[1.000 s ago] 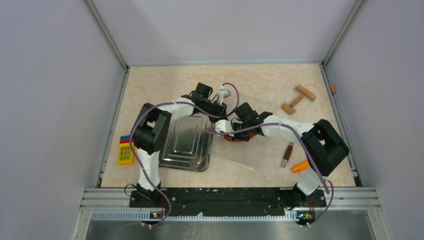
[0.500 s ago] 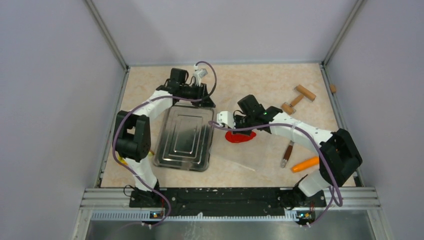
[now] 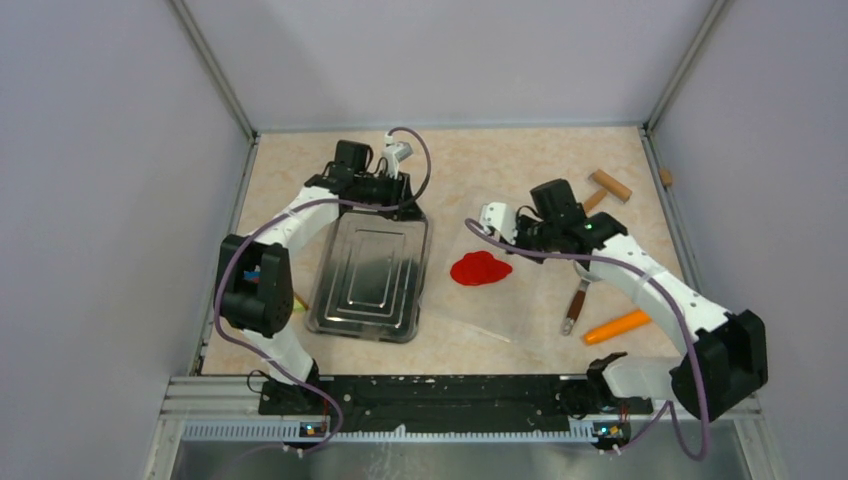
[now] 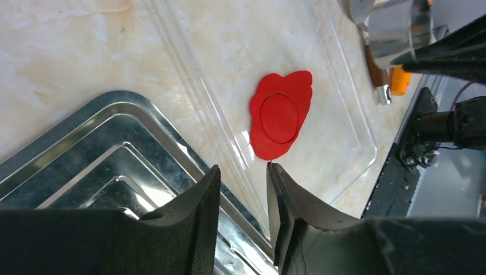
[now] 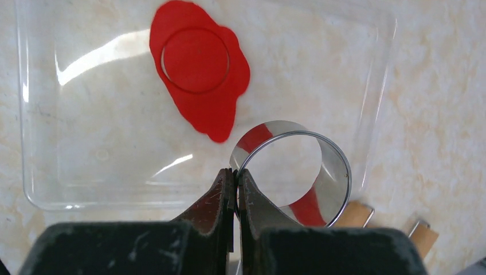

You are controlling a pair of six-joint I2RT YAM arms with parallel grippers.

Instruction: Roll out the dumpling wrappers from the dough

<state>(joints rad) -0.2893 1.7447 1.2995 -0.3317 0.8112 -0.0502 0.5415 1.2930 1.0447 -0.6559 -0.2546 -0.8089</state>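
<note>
Centre of the top view: one thin, irregular, bright red soft clay dough sheet, lying flat on one clear, glossy rectangular plastic mat.
Dough surface: smooth and matt, with a lobed outline tapering to one narrow end.
Wrapper: one neatly round bright red wrapper disc, marked off by a circular cut and seated flush in the sheet's wider end.
Right gripper: clenched on the wall of one thin, mirror-bright metal ring cutter, lower centre of the right wrist view, apart from the dough.
Left gripper: jaws parted, nothing between them; below it, one stepped, polished steel tray at lower left.
Right side of the top view: one orange rolling pin and one wooden roller.
</note>
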